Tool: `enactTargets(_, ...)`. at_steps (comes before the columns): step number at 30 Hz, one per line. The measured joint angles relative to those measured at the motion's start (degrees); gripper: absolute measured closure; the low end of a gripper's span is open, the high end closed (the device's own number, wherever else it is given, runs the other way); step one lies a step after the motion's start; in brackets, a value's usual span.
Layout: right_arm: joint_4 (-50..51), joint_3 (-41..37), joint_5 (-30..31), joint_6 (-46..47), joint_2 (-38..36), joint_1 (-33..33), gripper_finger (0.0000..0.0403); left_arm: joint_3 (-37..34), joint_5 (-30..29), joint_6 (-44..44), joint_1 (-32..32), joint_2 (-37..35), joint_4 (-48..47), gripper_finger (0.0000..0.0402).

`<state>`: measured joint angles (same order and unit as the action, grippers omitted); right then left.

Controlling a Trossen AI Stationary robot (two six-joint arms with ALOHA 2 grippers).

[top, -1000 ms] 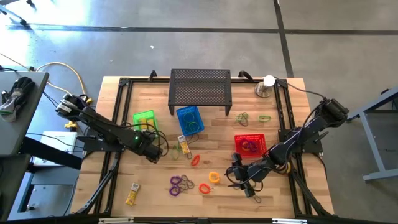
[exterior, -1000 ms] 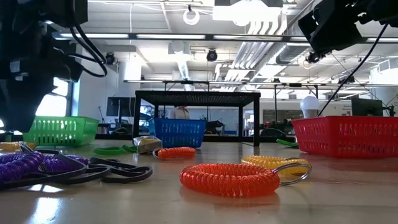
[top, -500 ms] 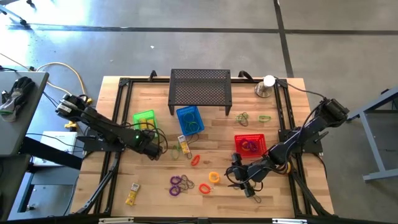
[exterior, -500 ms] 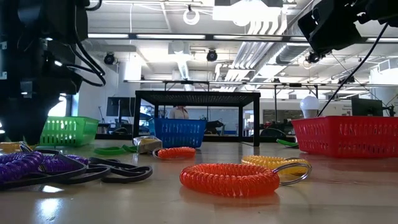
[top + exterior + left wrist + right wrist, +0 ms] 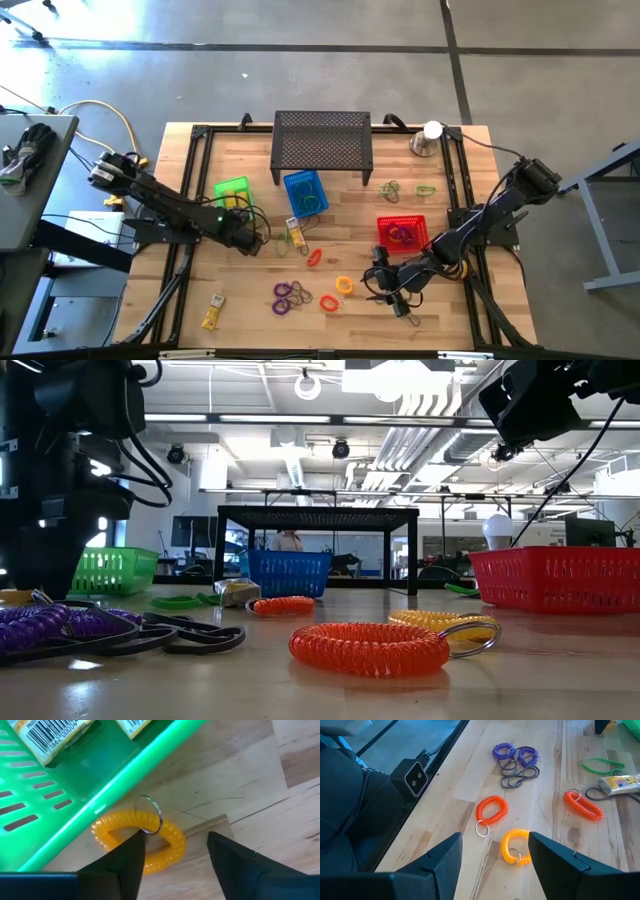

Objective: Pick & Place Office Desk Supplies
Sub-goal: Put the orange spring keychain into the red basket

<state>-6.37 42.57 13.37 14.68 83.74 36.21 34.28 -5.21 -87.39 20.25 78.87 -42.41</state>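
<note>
My left gripper (image 5: 176, 840) is open, low over a yellow coil wristband (image 5: 165, 832) with a metal ring. The coil lies on the table against the green basket's wall (image 5: 115, 785); one finger (image 5: 131, 857) overlaps it. That basket (image 5: 232, 190) holds barcoded yellow packets (image 5: 55, 735). My right gripper (image 5: 495, 840) is open above the table (image 5: 385, 285), near an orange coil (image 5: 491, 810) and a yellow coil (image 5: 516, 846). Purple coils (image 5: 288, 296), a red coil (image 5: 314, 257) and yellow packets (image 5: 212, 312) (image 5: 296, 232) lie loose. My left gripper comes at the yellow coil from above, pointing down. One finger stands over the coil's near part and the other beside it on bare wood. I cannot tell whether a finger touches it. The coil lies flat on the table.
A blue basket (image 5: 304, 192) and a red basket (image 5: 402, 232) stand mid-table. The black perforated stand (image 5: 322, 140) and a silver cup with a white ball (image 5: 426, 140) are at the far edge. Green loops (image 5: 390, 187) lie near the cup. Black frame rails run along both sides.
In the low view my left arm has moved down a little, now covering more of the green basket. My right arm has kept still and nothing on the table has moved.
</note>
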Motion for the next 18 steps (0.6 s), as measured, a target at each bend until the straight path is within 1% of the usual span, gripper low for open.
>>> enactTargets(3,-0.06,0.00,0.00,0.00,0.00,0.00,0.0186,0.00,0.27,-0.19,0.00,0.65,0.11,0.0251)
enactTargets(9,-0.11,0.00,0.00,0.00,0.00,0.00,0.0186,-0.02,0.32,-1.43,0.45,0.97,0.06,0.0368)
enactTargets(10,-0.11,0.00,0.00,0.00,0.00,0.00,0.0186,0.12,0.23,-1.43,0.58,0.97,0.06,0.0382)
enactTargets(11,-0.11,0.00,0.00,0.00,0.00,0.00,0.0186,0.45,0.17,-1.43,0.75,0.99,0.06,0.0388)
enactTargets(15,-0.11,0.00,-0.01,0.00,0.00,0.00,0.0186,3.92,-0.32,0.13,1.52,1.32,-1.22,0.0390)
enactTargets(18,-0.20,0.00,-0.02,0.00,0.00,0.00,0.0186,8.87,0.40,2.78,2.73,1.24,2.40,0.0391)
